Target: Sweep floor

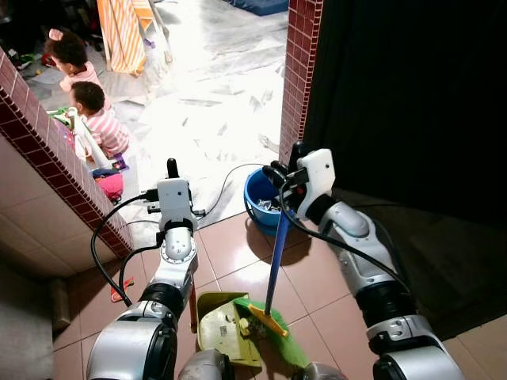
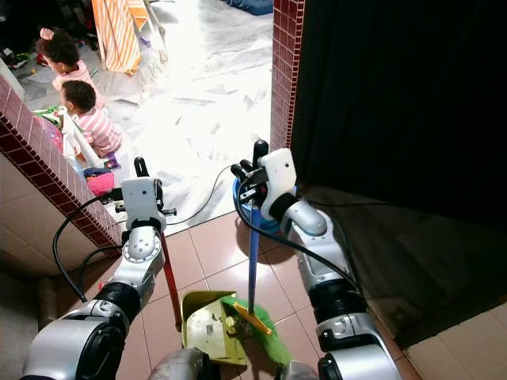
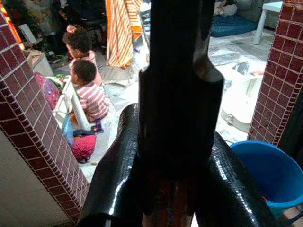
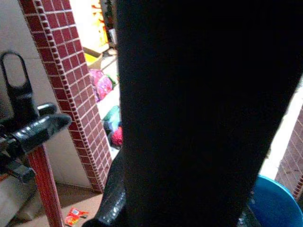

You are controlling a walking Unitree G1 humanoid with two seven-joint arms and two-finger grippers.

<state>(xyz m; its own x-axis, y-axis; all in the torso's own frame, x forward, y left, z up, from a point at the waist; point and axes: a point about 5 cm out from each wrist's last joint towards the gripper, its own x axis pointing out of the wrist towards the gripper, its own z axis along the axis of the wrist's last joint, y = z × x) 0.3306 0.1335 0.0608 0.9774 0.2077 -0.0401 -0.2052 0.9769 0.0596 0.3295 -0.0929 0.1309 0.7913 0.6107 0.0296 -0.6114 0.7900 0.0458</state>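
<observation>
A yellow-green dustpan point(image 1: 222, 328) rests on the tiled floor just in front of me, with bits of litter point(image 1: 240, 323) in it. Its long red handle point(image 2: 169, 277) rises to my left gripper point(image 1: 173, 170), which is shut on the handle's black top end point(image 3: 180, 118). The broom's green bristles point(image 1: 279, 336) touch the floor at the pan's mouth. Its blue handle point(image 1: 277, 257) runs up to my right gripper point(image 1: 287, 172), which is shut on it.
A blue bucket point(image 1: 257, 198) stands behind the broom by the brick pillar point(image 1: 299, 71). A tall brick-edged wall point(image 1: 47, 142) runs along the left. Two children point(image 1: 99, 119) sit beyond it. A dark curtain point(image 1: 412, 103) hangs on the right. A red wrapper point(image 1: 120, 291) lies left.
</observation>
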